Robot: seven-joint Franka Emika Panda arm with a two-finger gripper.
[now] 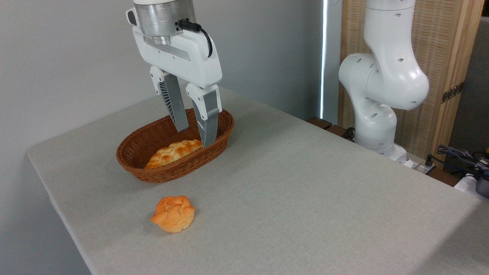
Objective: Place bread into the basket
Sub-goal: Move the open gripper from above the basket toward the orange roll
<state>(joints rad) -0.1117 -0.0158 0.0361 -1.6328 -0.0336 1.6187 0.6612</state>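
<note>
The bread (pixel 174 213), a small round orange-golden knotted bun, lies on the grey table in front of the basket, untouched. The basket (pixel 143 147) is an oval brown wicker one at the table's back left, and a longer, paler braided loaf (pixel 174 152) lies inside it. My gripper (pixel 195 136) hangs over the basket's right half, its fingertips high above the table. Its two fingers (pixel 208 122) stand wide open with nothing between them.
The arm's white base (pixel 376 114) stands at the table's back right edge. Cables and small tools (pixel 464 158) lie off the table at the far right. The table's left edge (pixel 57 210) runs close to the bun. A grey wall is behind.
</note>
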